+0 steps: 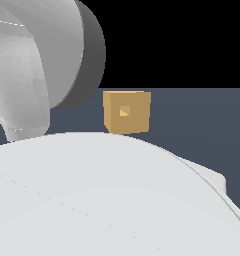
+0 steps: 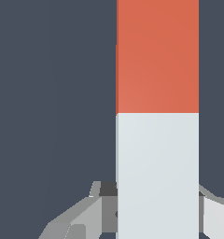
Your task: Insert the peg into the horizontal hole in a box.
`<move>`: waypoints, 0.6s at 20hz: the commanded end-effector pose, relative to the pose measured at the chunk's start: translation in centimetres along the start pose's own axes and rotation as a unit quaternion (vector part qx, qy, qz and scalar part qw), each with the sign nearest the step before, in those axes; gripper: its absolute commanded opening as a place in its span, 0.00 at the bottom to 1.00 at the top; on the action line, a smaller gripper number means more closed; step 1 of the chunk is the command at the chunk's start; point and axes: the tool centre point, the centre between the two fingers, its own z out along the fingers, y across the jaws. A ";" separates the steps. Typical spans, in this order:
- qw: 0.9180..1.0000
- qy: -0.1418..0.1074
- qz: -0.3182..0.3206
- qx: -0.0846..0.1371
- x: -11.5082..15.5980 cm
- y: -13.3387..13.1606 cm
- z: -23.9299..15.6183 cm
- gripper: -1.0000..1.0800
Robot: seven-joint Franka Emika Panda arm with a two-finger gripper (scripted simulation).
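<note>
Wrist view: peg (image 2: 157, 93) runs lengthwise away from the camera, white end between the gripper (image 2: 157, 210) fingers, seemingly clamped; orange end leads. Exterior view: box (image 1: 127, 112) rests on the tabletop (image 1: 202, 115), hole (image 1: 124, 111) facing the camera. Peg axis must line up with it.

Exterior view behind arm (image 1: 92, 200), facing box (image 1: 127, 112); wrist view close on peg (image 2: 157, 116).
</note>
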 end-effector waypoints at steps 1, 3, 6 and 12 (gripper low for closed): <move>1.000 0.000 0.000 0.000 0.1 0.1 0.0 0.00; 1.000 0.000 0.003 0.000 0.3 0.3 -0.1 0.00; 1.000 0.000 0.008 0.000 0.9 0.8 -0.3 0.00; 1.000 0.000 0.029 0.000 3.0 2.8 -0.9 0.00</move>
